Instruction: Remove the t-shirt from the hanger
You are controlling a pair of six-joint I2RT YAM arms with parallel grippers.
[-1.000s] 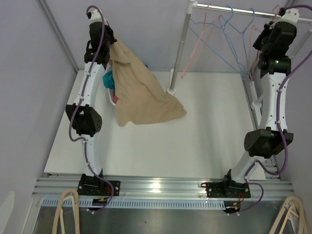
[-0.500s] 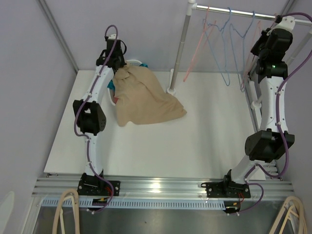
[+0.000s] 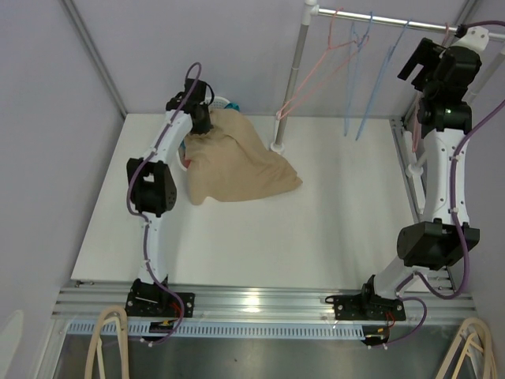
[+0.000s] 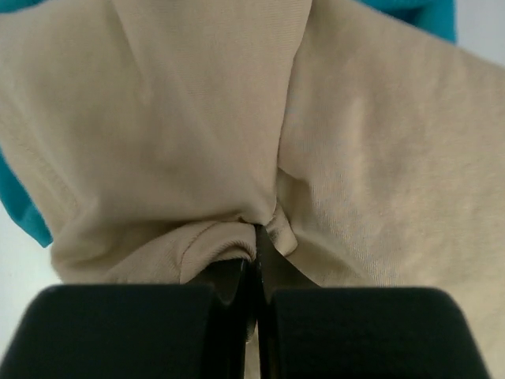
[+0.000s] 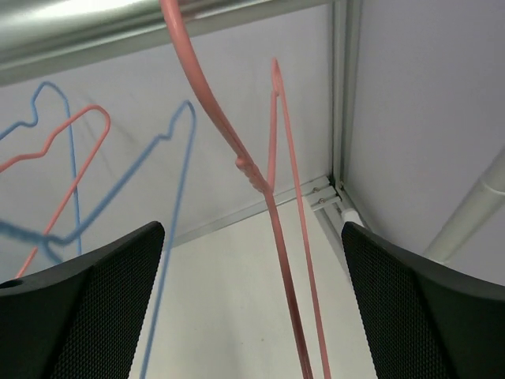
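Note:
The tan t-shirt point(image 3: 237, 162) lies bunched on the white table, off any hanger, its upper end lifted at the back left. My left gripper point(image 3: 201, 117) is shut on a fold of that fabric point(image 4: 256, 237). My right gripper point(image 3: 422, 59) is up by the clothes rail and is open. In the right wrist view a bare pink hanger point(image 5: 268, 197) hangs from the rail point(image 5: 118, 24) between the wide-apart fingers point(image 5: 79, 316), touching neither.
A white basket point(image 3: 223, 103) with teal cloth point(image 4: 24, 205) sits under the left gripper. A pink hanger point(image 3: 316, 75) and blue hangers point(image 3: 351, 79) swing on the rail. The rail's upright post point(image 3: 288, 87) stands at the table's back middle.
The left arm has come down and back with the t-shirt's upper end, toward the basket. The right gripper has opened and let go of the pink hanger; the hangers swing left.

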